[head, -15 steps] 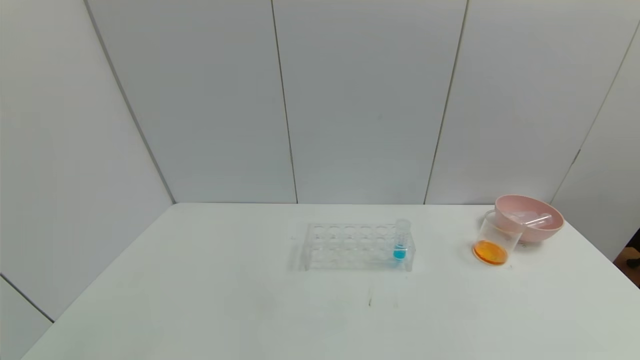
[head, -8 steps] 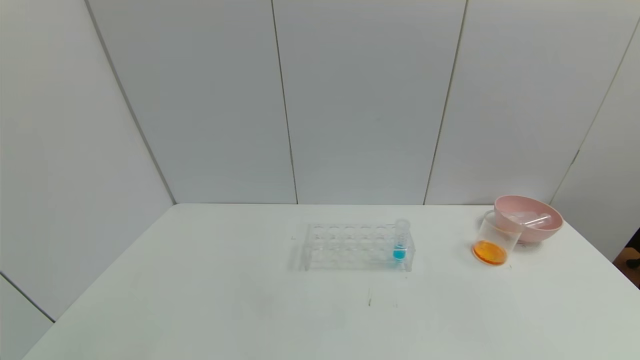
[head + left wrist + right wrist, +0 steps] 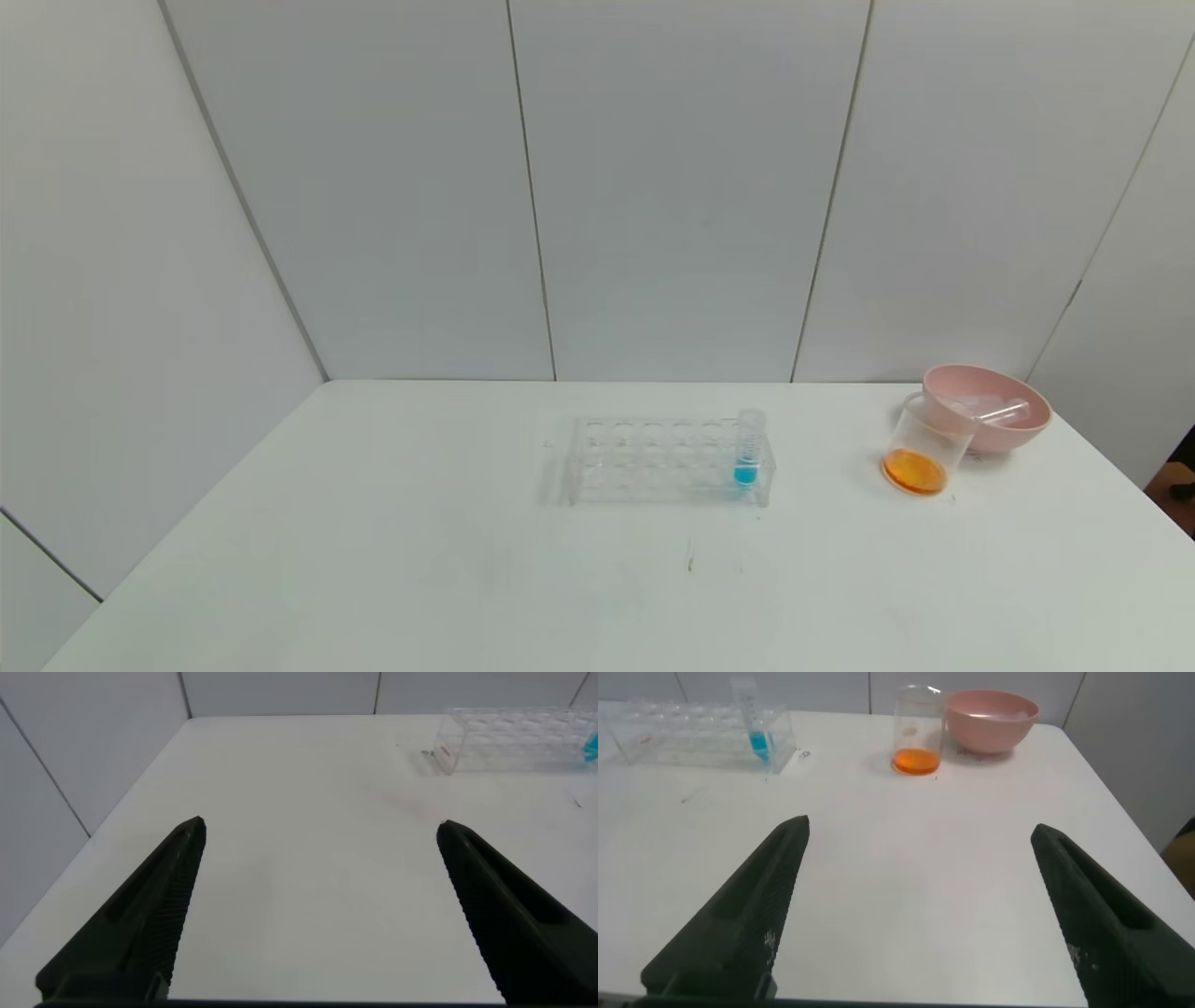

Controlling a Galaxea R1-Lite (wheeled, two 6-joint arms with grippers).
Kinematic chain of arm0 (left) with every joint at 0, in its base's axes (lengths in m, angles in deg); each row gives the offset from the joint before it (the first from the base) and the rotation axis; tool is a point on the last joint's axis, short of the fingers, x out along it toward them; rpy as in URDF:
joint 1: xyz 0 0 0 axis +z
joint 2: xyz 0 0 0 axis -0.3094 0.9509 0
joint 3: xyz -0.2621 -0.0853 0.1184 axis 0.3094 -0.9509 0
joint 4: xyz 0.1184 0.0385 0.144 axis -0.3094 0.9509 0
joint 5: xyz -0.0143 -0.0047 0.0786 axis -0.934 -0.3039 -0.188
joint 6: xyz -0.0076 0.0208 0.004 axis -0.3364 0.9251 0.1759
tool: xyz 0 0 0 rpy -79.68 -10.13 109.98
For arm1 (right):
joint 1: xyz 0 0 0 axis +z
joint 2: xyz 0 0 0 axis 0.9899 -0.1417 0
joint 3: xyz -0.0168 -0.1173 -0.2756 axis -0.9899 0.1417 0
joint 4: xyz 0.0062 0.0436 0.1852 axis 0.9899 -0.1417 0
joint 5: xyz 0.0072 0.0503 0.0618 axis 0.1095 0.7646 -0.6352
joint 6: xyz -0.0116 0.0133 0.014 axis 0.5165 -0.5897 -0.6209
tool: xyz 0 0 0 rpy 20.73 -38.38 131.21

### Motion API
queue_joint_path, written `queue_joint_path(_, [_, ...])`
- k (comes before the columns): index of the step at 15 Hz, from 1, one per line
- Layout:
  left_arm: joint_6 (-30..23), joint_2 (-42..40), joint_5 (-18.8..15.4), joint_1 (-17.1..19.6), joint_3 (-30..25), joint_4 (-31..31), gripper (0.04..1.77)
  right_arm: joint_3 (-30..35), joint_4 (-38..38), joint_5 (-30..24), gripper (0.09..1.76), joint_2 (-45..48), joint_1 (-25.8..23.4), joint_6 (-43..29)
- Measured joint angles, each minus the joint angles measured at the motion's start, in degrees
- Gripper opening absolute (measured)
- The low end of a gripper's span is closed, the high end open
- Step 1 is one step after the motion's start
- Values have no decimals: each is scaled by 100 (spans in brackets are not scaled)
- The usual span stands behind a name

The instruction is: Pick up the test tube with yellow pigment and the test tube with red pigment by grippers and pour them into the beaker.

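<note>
The clear beaker (image 3: 922,450) stands at the right of the table and holds orange liquid at its bottom; it also shows in the right wrist view (image 3: 917,730). No tube with yellow or red liquid is in view. Empty clear tubes (image 3: 990,412) lie in the pink bowl (image 3: 994,434). My left gripper (image 3: 320,829) is open and empty, well above the near left of the table. My right gripper (image 3: 920,826) is open and empty, over the near right of the table. Neither gripper shows in the head view.
A clear tube rack (image 3: 667,461) stands mid-table with one tube of blue liquid (image 3: 747,450) at its right end; both show in the right wrist view (image 3: 755,723). The pink bowl (image 3: 990,719) sits behind the beaker near the table's right edge.
</note>
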Motion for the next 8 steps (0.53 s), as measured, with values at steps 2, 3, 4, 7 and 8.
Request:
queue_joint_path(2, [0,0,0,0,0,0,176,10,-325,66,170,210,0,201])
queue_joint_path(3, [0,0,0,0,0,0,176,10,-330,57,170,297,0,261])
queue_joint_path(4, [2,0,0,0,0,0,176,10,-344,55,170,363,0,276])
queue_joint_path(7, [0,0,0,0,0,0,176,10,-379,38,170,444,0,302])
queue_joint_path(8, [0,0,0,0,0,0,176,10,-379,41,170,452,0,286])
